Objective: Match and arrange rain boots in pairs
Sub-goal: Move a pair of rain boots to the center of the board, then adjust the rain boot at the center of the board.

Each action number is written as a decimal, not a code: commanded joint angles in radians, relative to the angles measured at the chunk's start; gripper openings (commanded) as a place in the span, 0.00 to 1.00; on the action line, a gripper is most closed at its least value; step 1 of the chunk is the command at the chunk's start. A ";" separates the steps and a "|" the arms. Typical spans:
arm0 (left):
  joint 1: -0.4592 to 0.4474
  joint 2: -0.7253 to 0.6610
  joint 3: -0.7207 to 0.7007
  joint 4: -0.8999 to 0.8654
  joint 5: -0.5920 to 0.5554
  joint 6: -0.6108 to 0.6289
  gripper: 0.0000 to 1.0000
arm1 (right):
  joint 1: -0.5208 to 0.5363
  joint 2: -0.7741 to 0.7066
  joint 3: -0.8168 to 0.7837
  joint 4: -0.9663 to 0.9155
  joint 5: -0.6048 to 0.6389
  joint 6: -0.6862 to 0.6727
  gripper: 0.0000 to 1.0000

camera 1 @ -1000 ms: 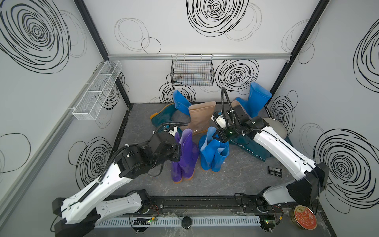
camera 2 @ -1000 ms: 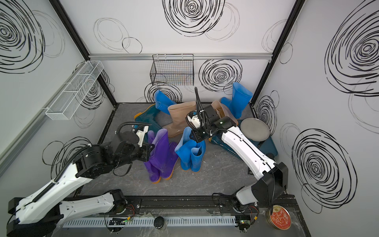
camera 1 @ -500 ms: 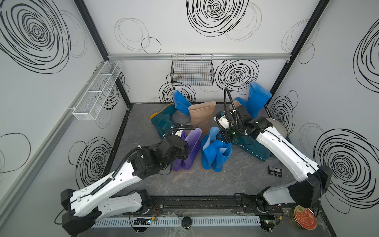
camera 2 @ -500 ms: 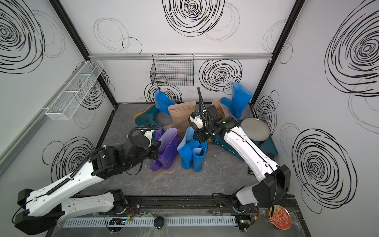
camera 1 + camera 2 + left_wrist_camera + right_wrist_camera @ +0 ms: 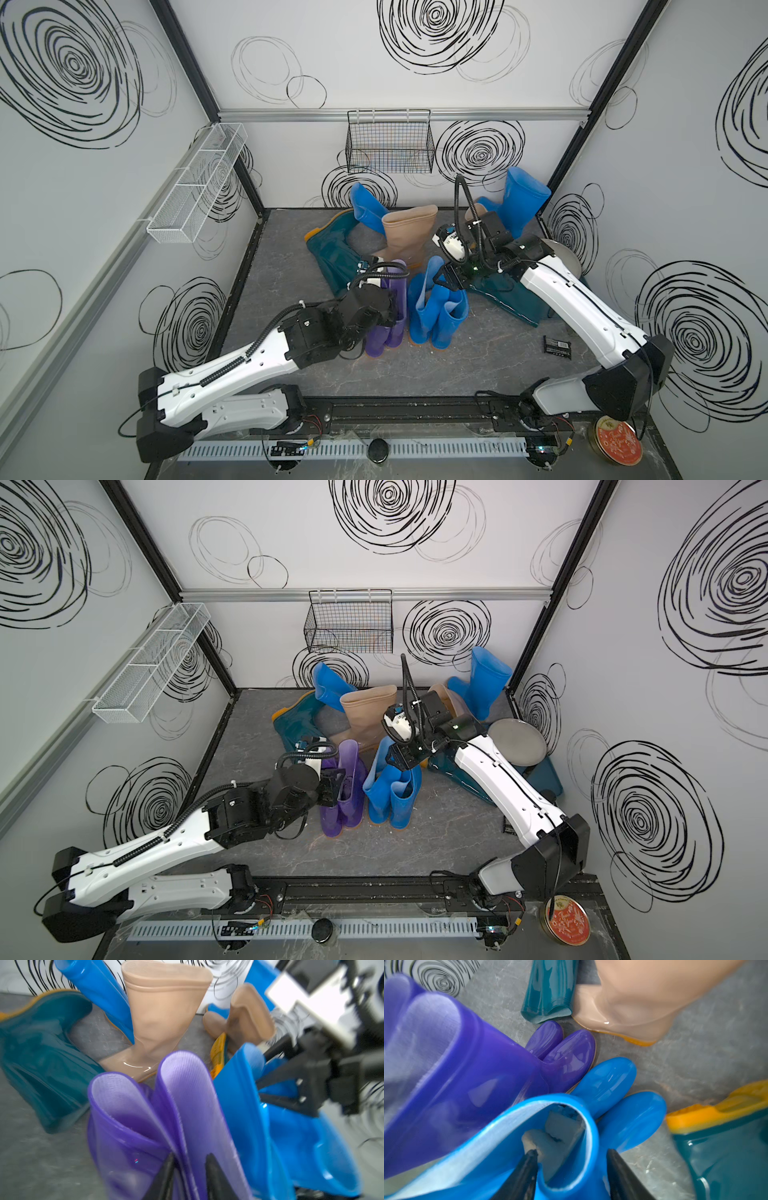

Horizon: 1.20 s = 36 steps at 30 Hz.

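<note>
Inside the blue boot (image 5: 483,1167) lies white stuffing (image 5: 556,1138), perhaps paper; left hand (image 5: 190,1155) and right hand (image 5: 572,1150) gape apart.

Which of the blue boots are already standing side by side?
The two blue boots mid-floor, next to the purple pair; the other two sit apart by the back wall.

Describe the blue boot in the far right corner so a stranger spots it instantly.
From the black wire basket on the back wall, look right to the corner. A bright blue boot stands there, the only blue one in that corner; the blue pair stands mid-floor.
</note>
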 commanded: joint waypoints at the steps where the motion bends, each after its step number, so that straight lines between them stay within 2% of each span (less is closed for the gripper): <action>1: 0.003 -0.042 0.068 0.093 -0.093 0.044 0.60 | -0.006 -0.013 0.030 0.005 0.023 0.024 0.67; 4: 0.031 -0.065 0.112 0.031 -0.092 0.098 0.70 | -0.008 -0.032 0.028 0.032 0.058 0.082 0.78; 8: 0.111 -0.073 0.192 -0.088 -0.083 0.153 0.75 | -0.016 -0.066 0.024 0.087 0.094 0.151 0.91; 9: 0.153 -0.073 0.207 -0.123 -0.068 0.160 0.76 | -0.018 -0.076 0.022 0.107 0.094 0.165 0.96; 10: 0.211 -0.076 0.216 -0.155 -0.039 0.168 0.77 | -0.017 -0.087 0.021 0.127 0.099 0.177 1.00; 12: 0.336 -0.091 0.201 -0.178 0.032 0.186 0.78 | -0.020 -0.105 0.023 0.163 0.112 0.191 1.00; 14: 0.494 -0.116 0.147 -0.161 0.147 0.203 0.80 | -0.028 -0.124 0.024 0.199 0.136 0.203 1.00; 15: 0.567 -0.124 0.119 -0.149 0.193 0.204 0.85 | -0.032 -0.129 0.025 0.214 0.148 0.205 1.00; 17: 0.725 -0.136 0.038 -0.095 0.327 0.207 0.89 | -0.053 -0.143 0.024 0.247 0.173 0.213 1.00; 19: 0.851 -0.133 -0.043 -0.035 0.457 0.187 0.91 | -0.082 -0.149 0.020 0.270 0.182 0.222 1.00; 21: 0.925 -0.123 -0.128 0.043 0.543 0.163 0.93 | -0.118 -0.152 0.017 0.284 0.181 0.234 1.00; 26: 0.945 -0.039 -0.295 0.226 0.608 0.127 0.95 | -0.201 -0.159 -0.022 0.310 0.200 0.261 1.00; 30: 0.944 0.048 -0.388 0.337 0.610 0.114 0.96 | -0.252 -0.170 -0.070 0.322 0.197 0.274 1.00; 36: 0.940 0.212 -0.494 0.598 0.638 0.070 0.96 | -0.291 -0.154 -0.111 0.347 0.169 0.279 1.00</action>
